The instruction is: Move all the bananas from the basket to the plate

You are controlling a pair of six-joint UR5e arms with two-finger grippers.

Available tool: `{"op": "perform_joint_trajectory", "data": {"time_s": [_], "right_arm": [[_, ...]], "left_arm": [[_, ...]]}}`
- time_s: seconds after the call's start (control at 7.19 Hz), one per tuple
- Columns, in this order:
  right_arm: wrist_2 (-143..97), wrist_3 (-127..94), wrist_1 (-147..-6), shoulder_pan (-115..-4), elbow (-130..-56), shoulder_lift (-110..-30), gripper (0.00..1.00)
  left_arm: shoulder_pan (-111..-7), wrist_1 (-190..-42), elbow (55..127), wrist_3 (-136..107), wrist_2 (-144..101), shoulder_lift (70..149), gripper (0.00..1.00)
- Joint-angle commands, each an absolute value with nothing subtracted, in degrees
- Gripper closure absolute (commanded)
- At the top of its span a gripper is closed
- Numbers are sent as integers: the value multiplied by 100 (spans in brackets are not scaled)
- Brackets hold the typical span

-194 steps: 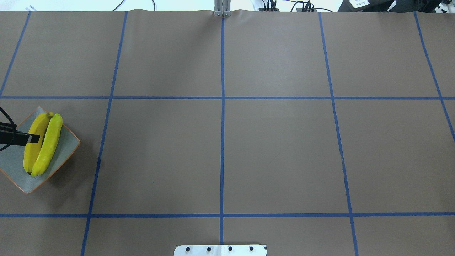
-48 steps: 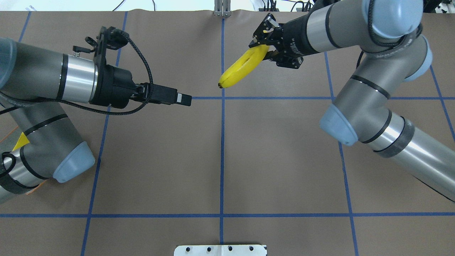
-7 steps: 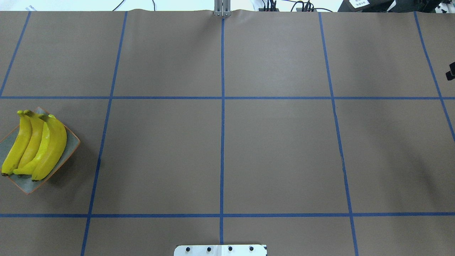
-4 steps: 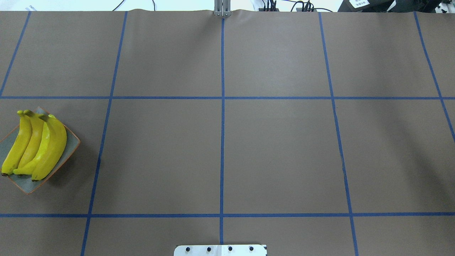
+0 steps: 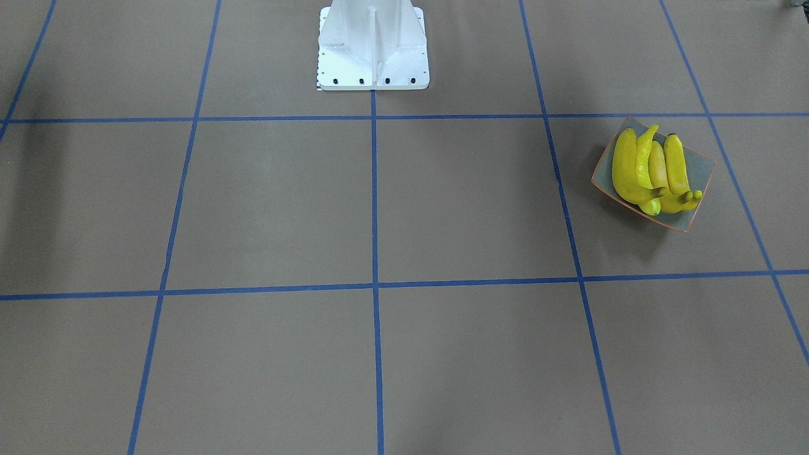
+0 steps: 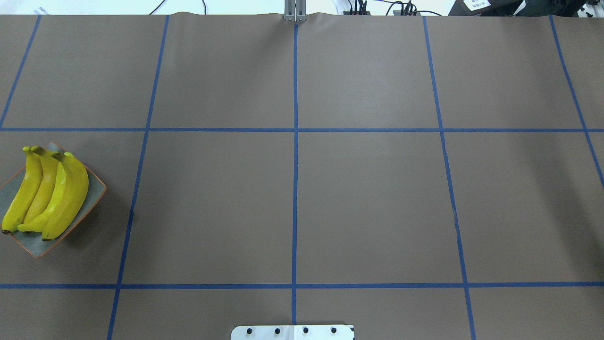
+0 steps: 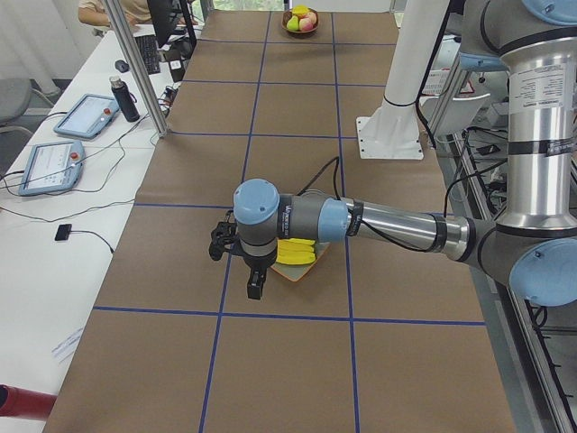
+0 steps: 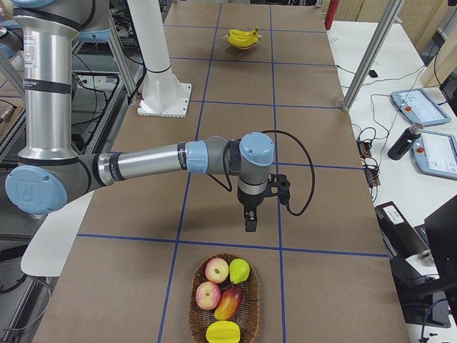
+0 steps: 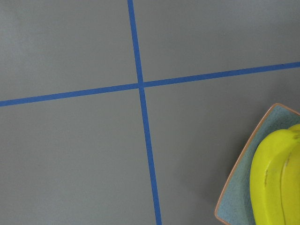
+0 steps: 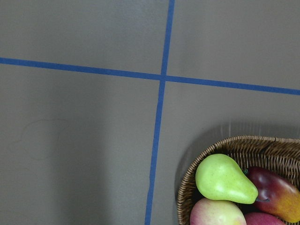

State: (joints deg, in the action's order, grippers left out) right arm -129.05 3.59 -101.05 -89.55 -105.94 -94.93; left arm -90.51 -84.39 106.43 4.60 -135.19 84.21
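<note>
Gone from the overhead view is the dark sliver of arm that showed at its right edge a second ago, and the count on the dish has grown from two to four. The four glossy yellow bananas [image 6: 45, 193] lie side by side, touching, stems all toward the same end, filling most of the squarish grey-green glazed plate with a thin orange rim [image 6: 93, 196]; its upcurved sides probably keep them from rolling off. That plate sits far out on the robot's left of the brown-papered table with blue tape lines [image 6: 368, 203]. At the opposite end stands the oval woven wicker basket [image 8: 195, 314], holding two red-and-yellow apples [image 8: 216, 270], a green pear [image 8: 239, 270], a red-orange mango-like fruit [image 8: 227, 304] and a yellow ridged fruit [image 8: 223, 332], with no banana visible, so the transfer looks complete. The left gripper [image 7: 254, 287] hangs pointing down just beside the plate, clear of the fruit, and the right gripper [image 8: 249, 223] hangs near the basket, short of its rim; both seem parked out of the way. Nothing shows in either one, yet only side views catch them, so I cannot tell how wide their fingers stand.
</note>
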Motion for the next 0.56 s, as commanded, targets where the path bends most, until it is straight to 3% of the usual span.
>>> {"op": "perform_joint_trajectory", "data": {"time_s": [0.0, 0.42], "right_arm": [[-12876, 343, -10090, -9009, -10547, -9615, 0], [-12876, 195, -10081, -9009, -10564, -9589, 0]], "left_arm": [[-9053, -8437, 10705, 475, -13491, 8341, 0], [-9053, -8437, 10740, 475, -13491, 8209, 0]]}}
